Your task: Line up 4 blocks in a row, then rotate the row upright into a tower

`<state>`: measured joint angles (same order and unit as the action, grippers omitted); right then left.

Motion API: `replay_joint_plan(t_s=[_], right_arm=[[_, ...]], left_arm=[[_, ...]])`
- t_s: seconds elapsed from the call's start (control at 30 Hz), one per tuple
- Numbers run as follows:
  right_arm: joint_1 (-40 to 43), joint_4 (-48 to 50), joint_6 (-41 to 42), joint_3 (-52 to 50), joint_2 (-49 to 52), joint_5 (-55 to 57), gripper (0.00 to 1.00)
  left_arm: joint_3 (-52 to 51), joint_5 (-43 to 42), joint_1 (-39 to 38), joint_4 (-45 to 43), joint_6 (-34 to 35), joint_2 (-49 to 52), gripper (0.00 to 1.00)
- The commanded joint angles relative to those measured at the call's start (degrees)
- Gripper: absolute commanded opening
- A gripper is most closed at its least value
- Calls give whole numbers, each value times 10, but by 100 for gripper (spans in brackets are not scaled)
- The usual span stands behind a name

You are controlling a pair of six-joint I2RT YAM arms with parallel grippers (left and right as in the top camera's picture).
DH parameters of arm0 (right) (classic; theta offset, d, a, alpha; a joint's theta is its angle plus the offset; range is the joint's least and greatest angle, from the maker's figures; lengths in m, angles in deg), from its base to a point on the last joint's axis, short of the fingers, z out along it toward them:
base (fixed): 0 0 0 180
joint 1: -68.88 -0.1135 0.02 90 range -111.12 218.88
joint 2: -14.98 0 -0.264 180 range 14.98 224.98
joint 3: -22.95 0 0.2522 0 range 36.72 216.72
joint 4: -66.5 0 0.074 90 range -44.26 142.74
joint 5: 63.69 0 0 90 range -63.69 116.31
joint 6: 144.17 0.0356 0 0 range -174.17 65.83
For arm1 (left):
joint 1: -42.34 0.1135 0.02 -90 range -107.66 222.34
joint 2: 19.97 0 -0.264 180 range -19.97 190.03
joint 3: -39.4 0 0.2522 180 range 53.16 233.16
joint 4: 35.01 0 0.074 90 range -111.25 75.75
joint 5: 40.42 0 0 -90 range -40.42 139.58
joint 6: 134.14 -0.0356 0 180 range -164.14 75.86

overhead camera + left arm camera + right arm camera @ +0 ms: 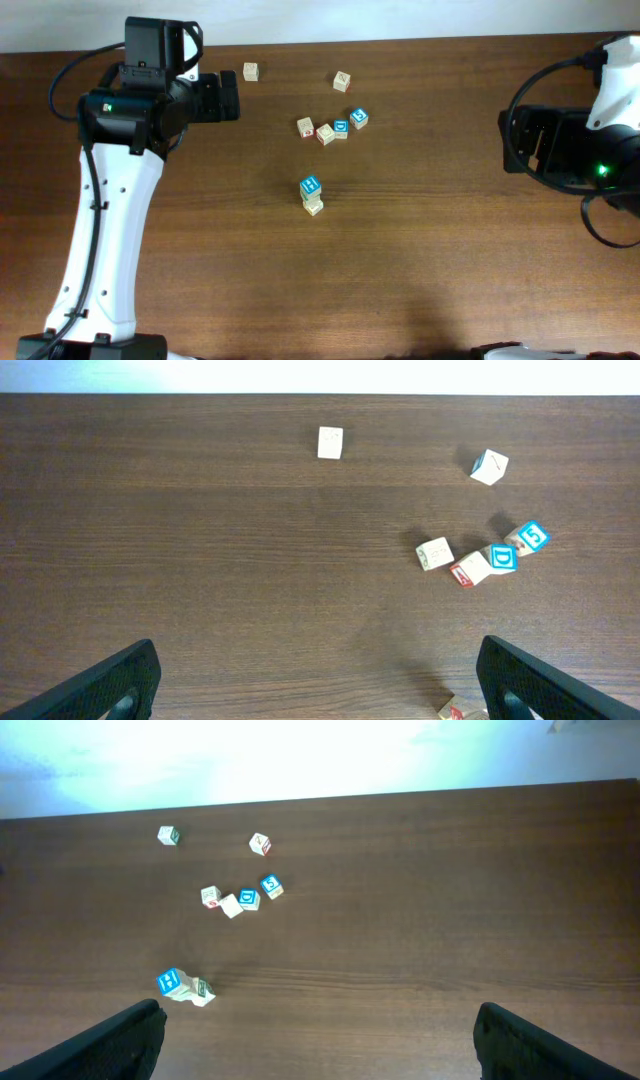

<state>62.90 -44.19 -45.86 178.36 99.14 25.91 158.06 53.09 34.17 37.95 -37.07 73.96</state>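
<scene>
My left fingers [110, 685] and right fingers [545, 1040] both gape empty, all blocks [341, 128] lying well ahead on the desk [450, 250]; how many are turned I cannot tell

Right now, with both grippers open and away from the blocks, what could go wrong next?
1. The cluster holds four blocks close together, some touching; reaching for one could shove its neighbours.
2. The blue block touches a pale block; turning either may drag the other.
3. Eight similar blocks lie on the table, so losing track of which ones got rotated seems possible.
</scene>
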Motion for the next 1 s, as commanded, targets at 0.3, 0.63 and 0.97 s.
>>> replay_joint_plan(t_s=[0.3,0.63,0.97], right_arm=[[54,395,-83,-402,-203,-10,98],[114,962,-105,-1153,-634,-97,98],[112,983,-104,-1413,-840,-105,98]], left_arm=[[5,8,1,1,-3,-2,99],[5,8,1,1,-3,-2,99],[5,8,1,1,-3,-2,100]])
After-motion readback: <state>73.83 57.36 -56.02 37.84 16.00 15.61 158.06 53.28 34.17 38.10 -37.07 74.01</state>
